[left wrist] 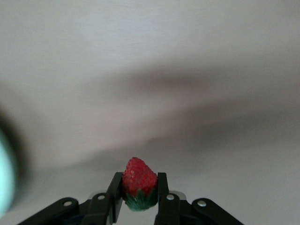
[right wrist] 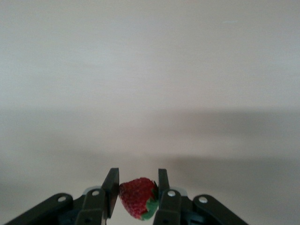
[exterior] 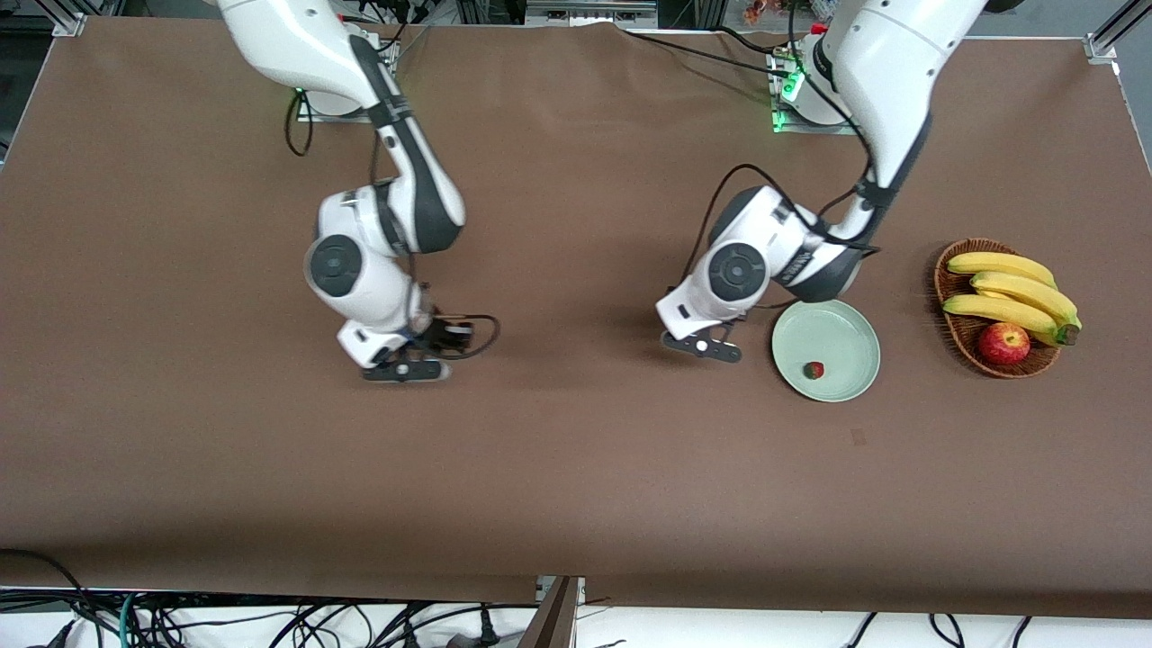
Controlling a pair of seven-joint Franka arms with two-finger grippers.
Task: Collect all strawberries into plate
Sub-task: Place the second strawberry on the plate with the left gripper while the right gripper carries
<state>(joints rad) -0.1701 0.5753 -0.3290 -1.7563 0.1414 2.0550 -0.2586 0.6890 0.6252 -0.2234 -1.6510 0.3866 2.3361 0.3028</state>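
Observation:
The pale mint-green plate [exterior: 846, 328] lies on the brown table next to the basket, with one strawberry [exterior: 814, 370] on it near its front rim. My left gripper [exterior: 702, 346] is low over the table just beside the plate, on the right arm's side of it. It is shut on a second strawberry [left wrist: 139, 180], tip outward; the plate's rim [left wrist: 3, 180] shows at the edge of the left wrist view. My right gripper [exterior: 405, 369] is low over bare table toward the right arm's end, shut on a third strawberry [right wrist: 137, 197]. The front view hides both held berries.
A brown wicker basket [exterior: 954, 333] with several yellow bananas [exterior: 1008, 292] and a red apple [exterior: 1003, 343] stands at the left arm's end of the table, beside the plate. Brown tabletop [exterior: 576, 450] spreads between the arms and toward the front camera.

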